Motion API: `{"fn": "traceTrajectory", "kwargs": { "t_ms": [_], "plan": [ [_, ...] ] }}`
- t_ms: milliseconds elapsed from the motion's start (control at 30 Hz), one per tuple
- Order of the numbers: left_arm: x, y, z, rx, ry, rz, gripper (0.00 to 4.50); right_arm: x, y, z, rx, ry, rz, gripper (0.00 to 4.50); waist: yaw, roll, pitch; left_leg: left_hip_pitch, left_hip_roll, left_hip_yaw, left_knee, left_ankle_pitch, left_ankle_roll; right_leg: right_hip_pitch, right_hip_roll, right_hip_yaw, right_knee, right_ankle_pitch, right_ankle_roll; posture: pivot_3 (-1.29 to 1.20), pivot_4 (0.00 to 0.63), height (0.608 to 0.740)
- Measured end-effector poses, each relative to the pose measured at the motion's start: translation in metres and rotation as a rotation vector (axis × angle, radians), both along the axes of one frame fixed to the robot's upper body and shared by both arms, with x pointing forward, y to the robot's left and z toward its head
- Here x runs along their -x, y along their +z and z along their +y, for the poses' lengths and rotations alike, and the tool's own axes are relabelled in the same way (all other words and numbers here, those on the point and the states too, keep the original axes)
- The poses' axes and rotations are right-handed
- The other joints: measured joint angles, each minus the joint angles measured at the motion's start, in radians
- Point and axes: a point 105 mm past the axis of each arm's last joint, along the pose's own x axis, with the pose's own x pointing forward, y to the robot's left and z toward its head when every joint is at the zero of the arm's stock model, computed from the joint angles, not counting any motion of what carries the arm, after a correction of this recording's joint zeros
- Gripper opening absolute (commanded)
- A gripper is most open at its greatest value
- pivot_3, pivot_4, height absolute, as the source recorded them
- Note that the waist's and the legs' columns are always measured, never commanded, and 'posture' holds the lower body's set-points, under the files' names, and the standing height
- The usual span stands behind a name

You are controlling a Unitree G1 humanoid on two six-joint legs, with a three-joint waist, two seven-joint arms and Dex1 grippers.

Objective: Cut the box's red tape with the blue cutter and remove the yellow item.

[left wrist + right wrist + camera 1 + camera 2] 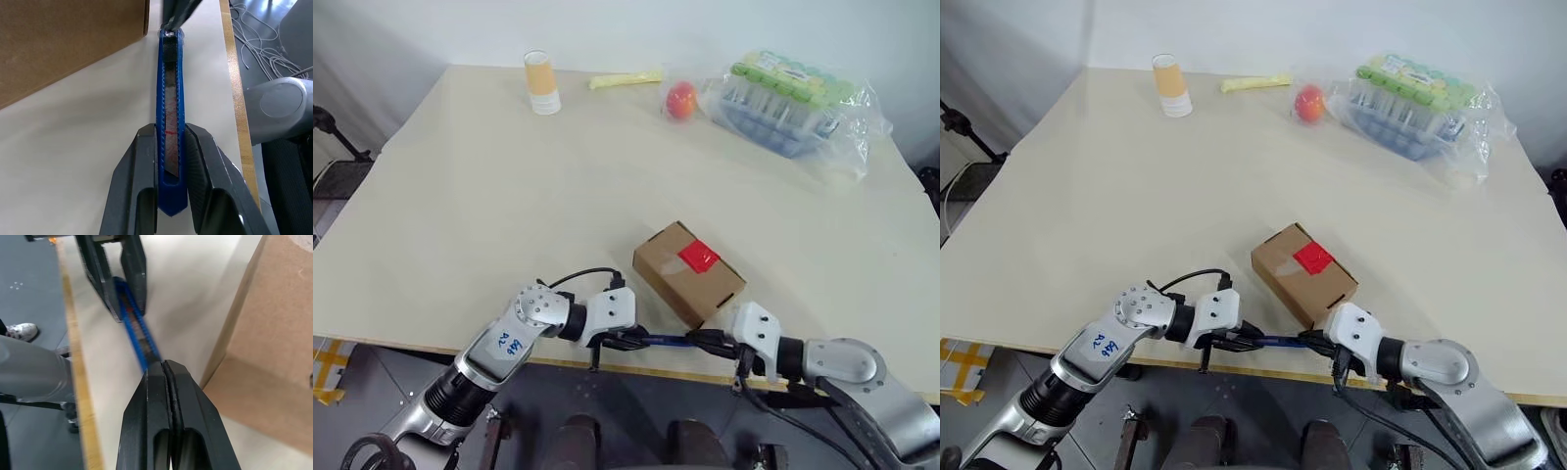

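The blue cutter (170,122) hangs just over the near table (460,196) edge, right beside the box (688,272). It looks thin, stiff, light and sharp at the tip, so hold the ridged sides. The left gripper (171,161) is clamped on its back end. The right gripper (166,374) is pinched together at its front tip. The red tape (698,258) sits on top of the box. The left arm's sticker has blue scribbles I cannot read.

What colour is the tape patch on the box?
Bright red tape on the brown box, clearest in the left eye view.
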Motion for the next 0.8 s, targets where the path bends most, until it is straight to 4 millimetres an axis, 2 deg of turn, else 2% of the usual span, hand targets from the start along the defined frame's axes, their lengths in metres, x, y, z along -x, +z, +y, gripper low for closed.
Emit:
{"fn": "traceTrajectory", "kwargs": {
  "t_ms": [433,667,800],
  "plan": [
    [0.000,0.000,0.000,-0.009,0.002,0.000,0.43,0.000,-0.008,-0.003,0.021,0.039,-0.037,0.04,-0.001,0.000,0.000,0.002,0.000,0.000,0.000,0.000,0.000,0.002,0.000,-0.001,0.000,0.000,0.000,0.00,0.150,0.740],
    [-0.002,0.001,0.003,-0.029,-0.014,-0.049,0.43,0.000,-0.011,-0.021,0.048,0.021,-0.030,0.04,-0.004,0.000,0.000,0.004,0.000,0.000,0.000,0.000,0.000,0.004,0.000,0.000,0.000,0.000,0.000,0.00,0.150,0.740],
    [-0.002,0.001,0.003,-0.033,-0.022,-0.067,0.43,-0.003,-0.009,-0.019,0.045,0.034,-0.036,0.04,-0.004,0.000,0.000,0.004,0.001,0.000,0.000,0.000,0.000,0.004,0.000,0.000,0.000,0.000,0.000,0.00,0.150,0.740]
  ]
}}
